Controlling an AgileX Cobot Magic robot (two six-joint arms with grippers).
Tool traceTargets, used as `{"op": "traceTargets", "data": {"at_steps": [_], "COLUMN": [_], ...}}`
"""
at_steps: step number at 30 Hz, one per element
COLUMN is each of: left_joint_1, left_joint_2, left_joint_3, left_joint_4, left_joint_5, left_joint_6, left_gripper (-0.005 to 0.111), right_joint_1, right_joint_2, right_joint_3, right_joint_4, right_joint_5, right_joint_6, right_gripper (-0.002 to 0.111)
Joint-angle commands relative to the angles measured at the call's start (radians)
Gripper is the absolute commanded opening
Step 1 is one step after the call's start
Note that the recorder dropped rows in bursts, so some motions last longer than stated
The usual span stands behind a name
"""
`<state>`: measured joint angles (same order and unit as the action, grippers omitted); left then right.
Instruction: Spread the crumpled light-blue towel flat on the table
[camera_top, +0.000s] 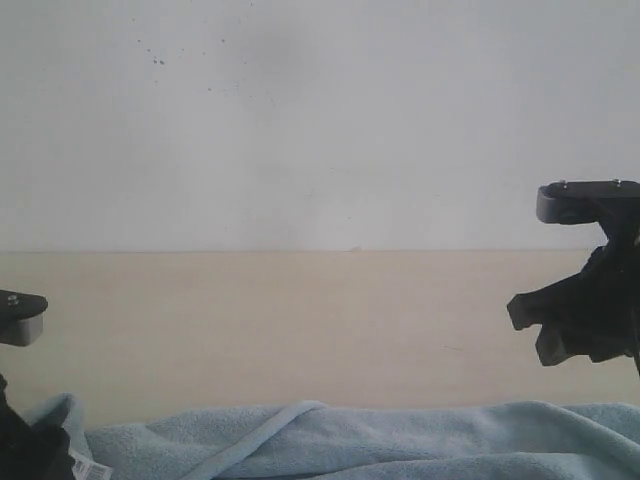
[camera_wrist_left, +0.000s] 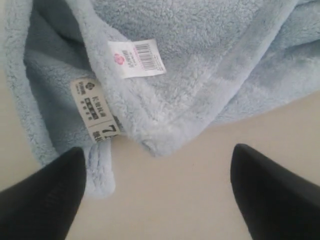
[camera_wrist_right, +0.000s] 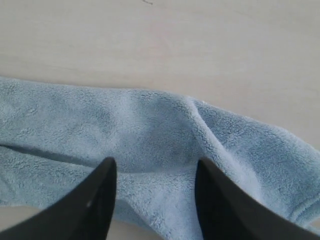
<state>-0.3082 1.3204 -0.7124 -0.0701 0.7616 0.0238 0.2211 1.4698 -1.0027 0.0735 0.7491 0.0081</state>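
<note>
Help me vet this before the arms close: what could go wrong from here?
The left gripper is open over a folded corner of the towel; it may pinch two layers at once. The right gripper hangs over a ridge, not a hem, so pulling there could leave folds.
</note>
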Motion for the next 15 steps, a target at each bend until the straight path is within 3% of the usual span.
{"op": "traceTargets", "data": {"at_steps": [1,8,15], "left_joint_1": [-0.007,-0.007,-0.007], "left_joint_2": [-0.005,0.035,0.158], "left_joint_3": [0.043,0.043,0.015], "left_joint_4": [-0.028,-0.046,-0.054], "left_joint_5": [-0.131,-0.197,-0.207], "left_joint_6": [-0.024,-0.024,-0.015], "left_gripper": [0.075,0.074,0.063], "right_joint_1": [-0.002,-0.002,-0.002], "right_joint_2": [-0.01,-0.01,-0.01], "right_joint_3": [0.002,0.002,0.002], "right_joint_4": [0.02,0.02,0.02], "right_joint_5": [-0.007,0.017,0.04], "right_joint_6": [-0.022,-0.022,-0.024], "right_gripper": [0.047,0.047,0.047]}}
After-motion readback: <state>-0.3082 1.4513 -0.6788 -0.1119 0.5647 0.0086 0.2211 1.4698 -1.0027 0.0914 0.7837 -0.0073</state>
